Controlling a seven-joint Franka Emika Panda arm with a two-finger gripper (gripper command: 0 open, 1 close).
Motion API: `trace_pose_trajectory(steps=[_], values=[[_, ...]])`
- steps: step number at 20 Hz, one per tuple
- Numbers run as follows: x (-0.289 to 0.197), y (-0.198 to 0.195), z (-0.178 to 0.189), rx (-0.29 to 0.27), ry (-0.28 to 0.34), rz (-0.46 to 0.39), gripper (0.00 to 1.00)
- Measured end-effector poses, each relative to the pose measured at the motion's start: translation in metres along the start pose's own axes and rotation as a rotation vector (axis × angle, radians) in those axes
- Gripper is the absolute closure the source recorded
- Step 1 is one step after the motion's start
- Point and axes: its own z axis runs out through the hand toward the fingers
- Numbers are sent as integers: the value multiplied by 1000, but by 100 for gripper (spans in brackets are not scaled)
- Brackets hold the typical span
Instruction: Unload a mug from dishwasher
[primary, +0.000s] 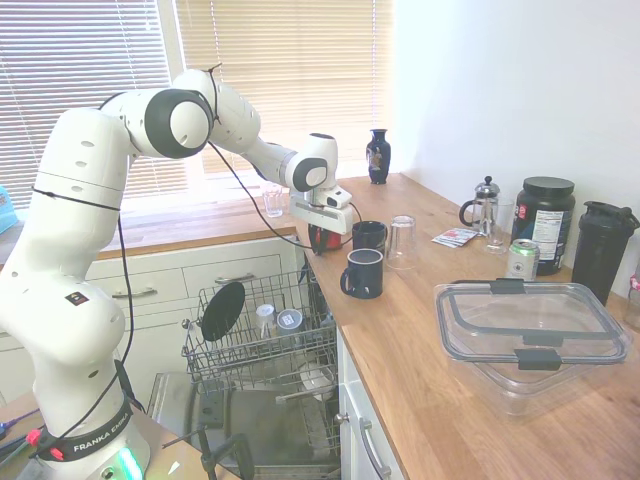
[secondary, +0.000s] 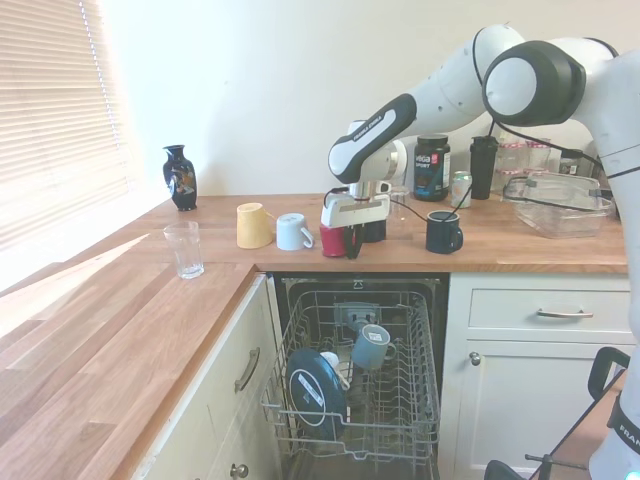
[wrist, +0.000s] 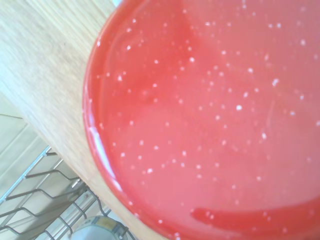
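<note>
One mug (secondary: 333, 241) out of the dishwasher (secondary: 360, 385), sitting at the counter (secondary: 520, 245) edge. Gripper (secondary: 350, 238) fingers clamped on it; only release left.

- The red mug (wrist: 210, 125) overfills the wrist view, its rim cut off by three edges.
- In both exterior views, the gripper (secondary: 352, 238) partly hides it.
- The dishwasher (primary: 262, 345) door is cropped.

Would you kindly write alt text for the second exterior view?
The white arm's gripper is at a small red mug on the wooden counter, above the open dishwasher with its rack pulled out. Two dark mugs stand nearby.
</note>
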Motion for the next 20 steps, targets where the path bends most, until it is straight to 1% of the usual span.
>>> trace_pose_trajectory(steps=[16, 18, 20], values=[[-8, -8, -3, -6, 0, -6, 0], [-12, -3, -11, -8, 6, -6, 0], [-21, 3, -31, 3, 19, -8, 0]])
